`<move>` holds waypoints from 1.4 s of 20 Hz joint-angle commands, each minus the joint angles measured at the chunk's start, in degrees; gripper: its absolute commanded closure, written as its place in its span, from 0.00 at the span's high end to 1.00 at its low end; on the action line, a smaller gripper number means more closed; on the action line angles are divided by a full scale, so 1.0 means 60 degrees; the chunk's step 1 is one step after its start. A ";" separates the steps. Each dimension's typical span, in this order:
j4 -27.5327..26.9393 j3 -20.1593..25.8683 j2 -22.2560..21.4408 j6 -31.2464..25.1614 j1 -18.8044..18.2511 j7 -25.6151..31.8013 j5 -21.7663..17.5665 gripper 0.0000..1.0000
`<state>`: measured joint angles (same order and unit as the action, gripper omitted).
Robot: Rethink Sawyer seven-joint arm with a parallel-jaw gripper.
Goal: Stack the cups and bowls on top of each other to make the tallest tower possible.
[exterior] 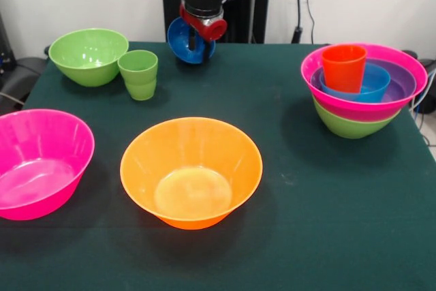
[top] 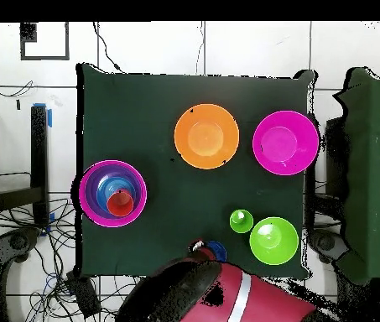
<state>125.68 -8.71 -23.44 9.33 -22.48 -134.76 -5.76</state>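
My gripper (exterior: 198, 31) hangs over the table's far edge, shut on a small blue bowl (exterior: 184, 44) that is tilted on its side and held off the cloth; from above the blue bowl (top: 216, 250) peeks out beside the arm. The tower (exterior: 364, 103) stands at the right: a green bowl as base, then pink, purple and blue bowls, with the orange-red cup (exterior: 344, 66) inside. From above the tower (top: 113, 193) is at the left. A light green cup (exterior: 139, 73) stands beside a green bowl (exterior: 88, 56). A big orange bowl (exterior: 191, 172) and a pink bowl (exterior: 37, 161) sit in front.
The dark green table (exterior: 286, 236) ends just behind the gripper. From above, the orange bowl (top: 206, 136), pink bowl (top: 285, 142), green cup (top: 242, 220) and green bowl (top: 274, 241) sit on the right half. Cables lie on the floor at the left.
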 commanded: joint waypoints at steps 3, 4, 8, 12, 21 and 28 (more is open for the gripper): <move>-0.0070 0.1085 0.0338 0.0417 -0.0001 -0.1664 0.0322 1.00; -0.0028 0.1103 0.0263 0.0361 -0.0002 -0.1658 0.0325 1.00; 0.0038 0.1190 0.0083 0.0127 -0.0089 -0.1596 0.0317 1.00; 0.0159 0.1198 -0.0248 -0.0160 -0.0079 -0.1543 0.0355 1.00; 0.0125 0.1323 -0.0564 -0.0556 -0.0039 -0.1447 0.0466 1.00; 0.0070 0.1550 -0.0664 -0.0744 0.0074 -0.1486 0.0605 1.00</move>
<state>126.42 -6.82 -27.79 9.15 -22.79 -134.76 -5.63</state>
